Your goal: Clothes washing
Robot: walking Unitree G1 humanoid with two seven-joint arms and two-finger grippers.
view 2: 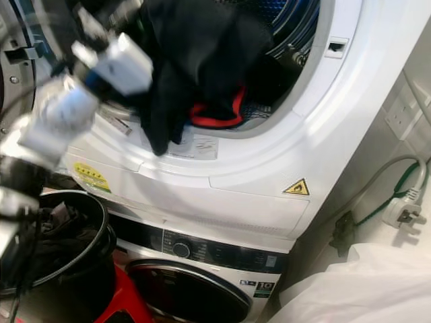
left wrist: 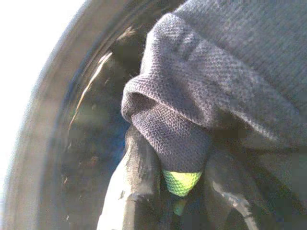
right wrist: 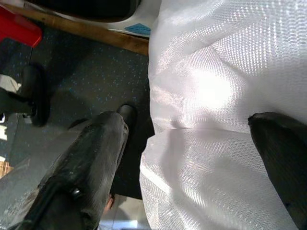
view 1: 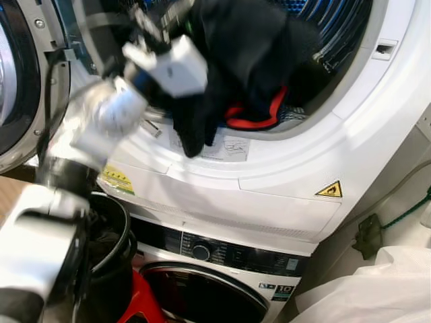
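A dark knit garment hangs over the lip of the upper machine's round opening. My left arm is raised to that opening and looks blurred. In the left wrist view my left gripper is shut on the dark garment, with a yellow-green patch of it pinched between the fingers. A black piece with red trim lies just inside the drum. My right gripper hangs low, open, over a white mesh bag.
The upper machine's door stands open at the left. A second machine sits below it. A black basket with dark cloth and a red item are at lower left. A plug on a grey-white cable hangs at right.
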